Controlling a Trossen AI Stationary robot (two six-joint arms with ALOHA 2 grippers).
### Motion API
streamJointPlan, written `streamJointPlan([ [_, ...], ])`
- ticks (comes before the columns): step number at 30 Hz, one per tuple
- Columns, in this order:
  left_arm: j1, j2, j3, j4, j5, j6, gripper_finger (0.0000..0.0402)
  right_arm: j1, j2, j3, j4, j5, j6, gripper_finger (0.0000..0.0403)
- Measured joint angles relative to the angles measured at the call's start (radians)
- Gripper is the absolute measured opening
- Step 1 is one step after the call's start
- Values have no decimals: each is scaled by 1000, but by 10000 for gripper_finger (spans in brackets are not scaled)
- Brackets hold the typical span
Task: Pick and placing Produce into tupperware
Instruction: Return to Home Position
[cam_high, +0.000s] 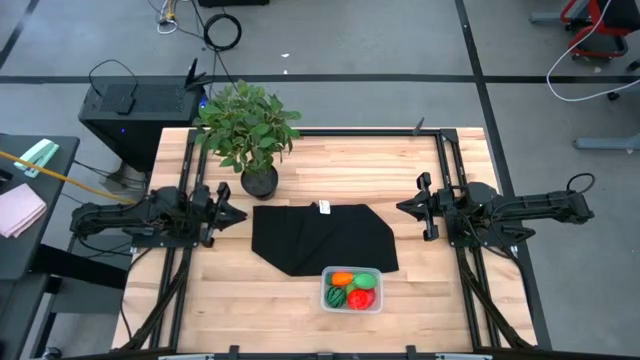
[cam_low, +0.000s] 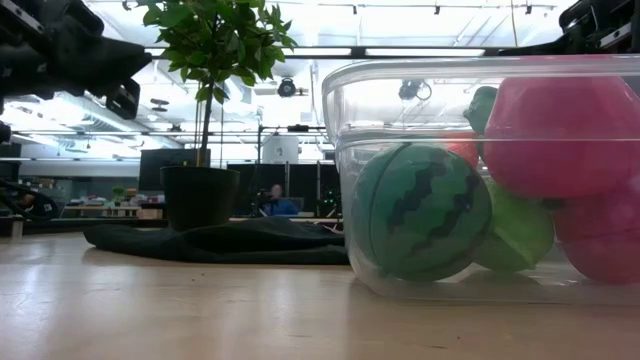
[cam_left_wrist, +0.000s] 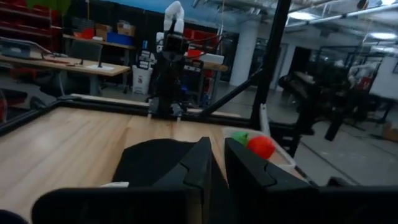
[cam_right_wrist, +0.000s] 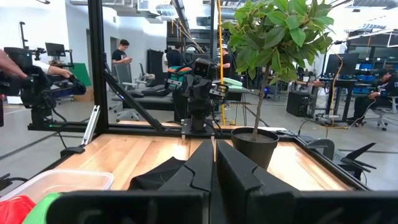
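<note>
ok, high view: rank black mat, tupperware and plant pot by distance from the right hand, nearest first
1. Black mat: table centre, its edge just off the right hand.
2. Tupperware: beyond the mat's lower edge in the picture.
3. Plant pot: across the mat, on the left arm's side.

left arm (cam_high: 130, 217): black, boxy joints | right arm (cam_high: 520, 212): black, thin cable loop (cam_high: 580, 184) at elbow | right hand (cam_right_wrist: 214, 145) fingers (cam_right_wrist: 200, 165): dark, wedge-shaped

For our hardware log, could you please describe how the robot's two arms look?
Both are black, slim and jointed. The left pincer and right pincer are black, angular and tapered. A thin cable loops by the right arm's base. No markings show.
</note>
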Motion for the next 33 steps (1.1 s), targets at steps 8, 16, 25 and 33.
streamJointPlan([
  [8,0,0,0,-28,-37,204,50,0,0,0,0,0,0,26],
  [16,0,0,0,-80,-55,200,44,0,0,0,0,0,0,26],
  [25,0,0,1,-107,-136,332,40,0,0,0,0,0,0,26],
  [33,0,0,0,-88,-138,328,45,0,0,0,0,0,0,26],
])
